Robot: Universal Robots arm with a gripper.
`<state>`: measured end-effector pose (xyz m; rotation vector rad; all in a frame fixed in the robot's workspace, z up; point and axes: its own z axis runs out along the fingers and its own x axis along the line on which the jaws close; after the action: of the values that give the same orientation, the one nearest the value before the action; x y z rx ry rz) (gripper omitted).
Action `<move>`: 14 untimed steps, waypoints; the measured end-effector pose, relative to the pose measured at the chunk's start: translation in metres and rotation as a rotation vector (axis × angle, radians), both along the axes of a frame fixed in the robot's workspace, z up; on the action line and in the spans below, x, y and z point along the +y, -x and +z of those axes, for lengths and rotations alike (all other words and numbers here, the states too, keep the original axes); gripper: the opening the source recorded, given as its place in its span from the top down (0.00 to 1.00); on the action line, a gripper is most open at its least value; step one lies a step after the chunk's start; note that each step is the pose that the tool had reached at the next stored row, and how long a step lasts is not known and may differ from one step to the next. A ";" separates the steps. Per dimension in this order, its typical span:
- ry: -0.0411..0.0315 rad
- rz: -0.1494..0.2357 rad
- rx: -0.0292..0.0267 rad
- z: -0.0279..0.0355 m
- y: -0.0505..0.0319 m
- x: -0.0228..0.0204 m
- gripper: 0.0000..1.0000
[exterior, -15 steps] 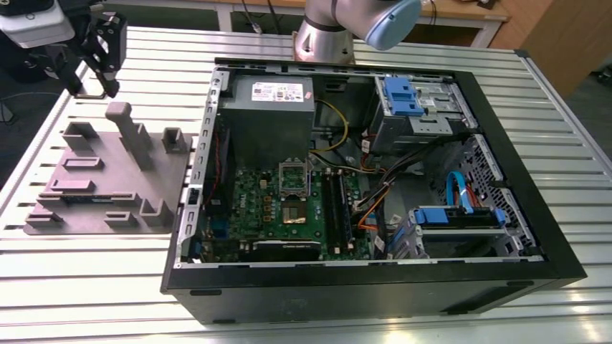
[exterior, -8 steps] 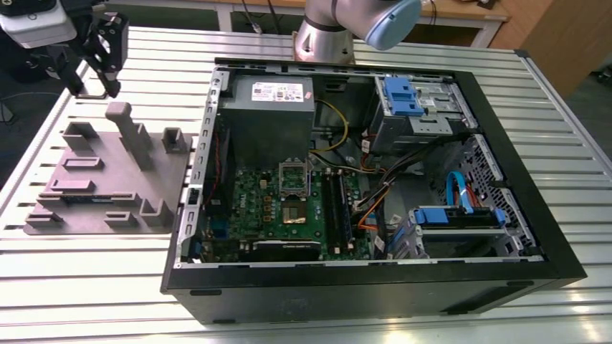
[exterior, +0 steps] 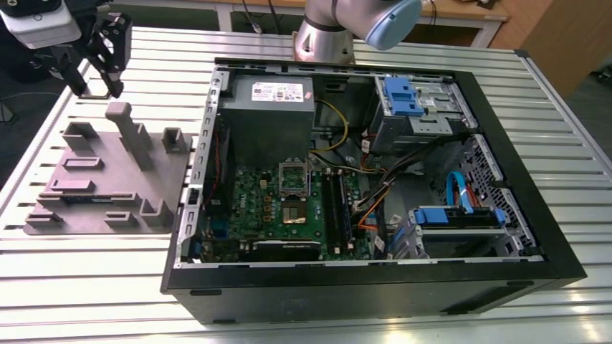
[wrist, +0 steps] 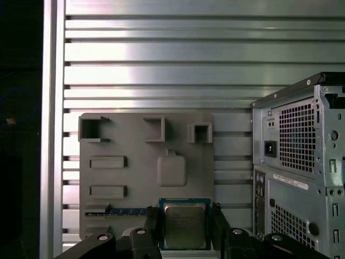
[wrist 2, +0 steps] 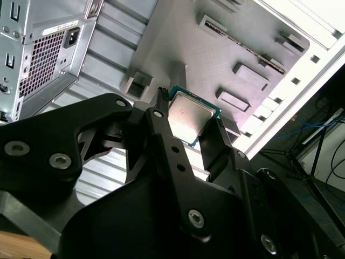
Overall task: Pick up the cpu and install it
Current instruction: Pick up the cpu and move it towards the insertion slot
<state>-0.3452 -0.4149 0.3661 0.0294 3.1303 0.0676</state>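
- Edges and room: the black two-finger gripper point(exterior: 96, 89) hangs in open air above the ribbed silver aluminium counter point(exterior: 96, 287), at the exterior view's left. It is clear of the counter's edge and well apart from the case.
- Task item: a small flat square cpu point(wrist: 184, 224) with a dull silver-grey metal top and a green rim, lifted off all surfaces. In both wrist views it sits between the black metal fingers point(wrist: 153, 226), which are clamped on two opposite edges of it.
- Second wrist view: the cpu point(wrist 2: 191, 118) is tilted between the fingers point(wrist 2: 161, 135), its metal face in full view.
- Beneath and near the gripper: a flat matte grey moulded fixture plate point(exterior: 105, 179) lying on the counter. It carries low rectangular blocks, open square pockets and one tall upright post point(exterior: 129, 132).
- On the plate: a long narrow green memory stick point(wrist: 126, 211) lying in a slot along one edge.
- Just beside the plate: a large black desktop computer case point(exterior: 363, 301), lying on its side with the side panel off. Its perforated grey steel rear panel point(wrist: 296, 162) faces the gripper's side.
- Inside the case: a green motherboard point(exterior: 258, 208) with a square metal-framed socket point(exterior: 294, 175).
- Crowding the motherboard: a grey metal power supply box point(exterior: 268, 122) with a white label, blue plastic drive brackets point(exterior: 402, 97) and loose yellow, orange and black cables point(exterior: 368, 208).
- Beyond the case: the silver arm base point(exterior: 325, 36), standing on the counter.
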 end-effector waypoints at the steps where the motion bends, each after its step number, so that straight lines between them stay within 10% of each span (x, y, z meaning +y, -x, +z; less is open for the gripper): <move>1: 0.0000 0.000 0.0000 0.0000 -0.0002 0.0000 0.53; 14: 0.0000 0.000 0.0000 -0.0001 -0.0096 0.0000 0.53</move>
<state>-0.3356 -0.4150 0.3660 0.0294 3.1303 0.0676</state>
